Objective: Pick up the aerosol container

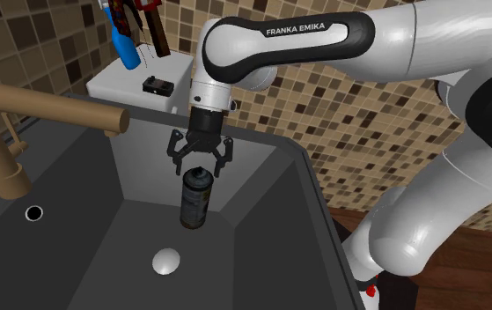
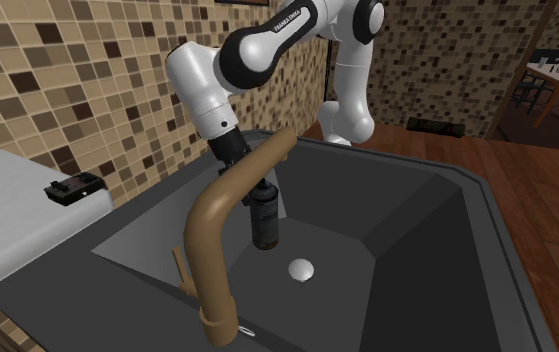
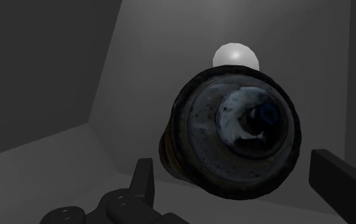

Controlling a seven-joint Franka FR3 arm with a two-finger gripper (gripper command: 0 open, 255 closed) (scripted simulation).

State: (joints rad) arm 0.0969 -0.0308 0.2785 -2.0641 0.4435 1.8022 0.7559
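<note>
Shoulder view: arm point(image 1: 385, 44) lettered FRANKA EMIKA; pincer point(image 1: 199, 167) spread over can point(image 1: 194, 201).

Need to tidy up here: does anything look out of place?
Yes: a dark, grimy aerosol can stands in the sink basin near the drain, an odd spot for it. The open end effector hovers just above it.

— What's there?
— A dark grey sink point(image 1: 85, 220), a pale round drain point(image 1: 166, 260) in its floor, and a tan faucet point(image 1: 59, 106) reaching over one rim.
— And behind it?
— A white counter point(image 1: 121, 85) with a small black box point(image 1: 157, 85) on it, a blue bottle point(image 1: 128, 48), and brown mosaic tiles point(image 1: 349, 97).
</note>
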